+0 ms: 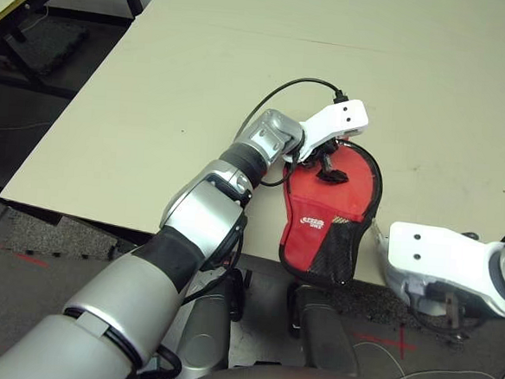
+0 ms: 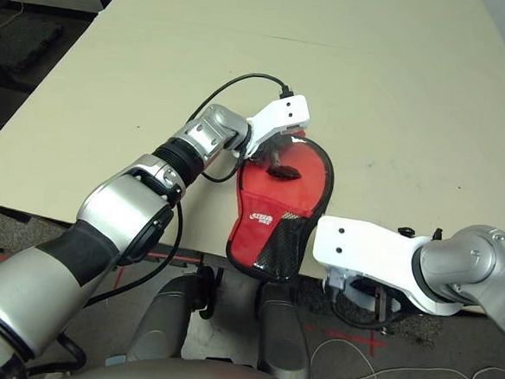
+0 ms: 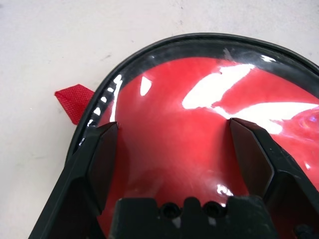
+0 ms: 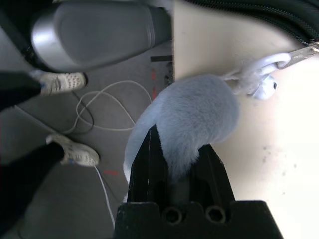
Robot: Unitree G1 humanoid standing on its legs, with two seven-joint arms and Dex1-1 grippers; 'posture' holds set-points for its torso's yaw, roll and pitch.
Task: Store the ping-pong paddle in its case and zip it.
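The red case [image 1: 324, 220] with black edging and a mesh pocket lies flat at the table's front edge, its narrow end hanging over it. My left gripper [image 3: 172, 132] is open, and its fingers [image 3: 102, 154] rest spread on the glossy red top of the case's round end [image 2: 280, 167]. To the right of the case, just off the table edge, my right gripper [image 4: 177, 149] is shut on a pale grey fuzzy pouch [image 4: 184, 114]. A white cord ties the pouch to the case's metal zipper pull [image 4: 301, 51]. The ping-pong paddle is hidden.
The beige table [image 1: 244, 67] stretches far back and to both sides. A black cable [image 1: 281, 92] loops from my left wrist over it. A small red tab [image 3: 75, 99] sticks out beside the case. A person's shoes [image 4: 75, 154] and cables are on the floor below the edge.
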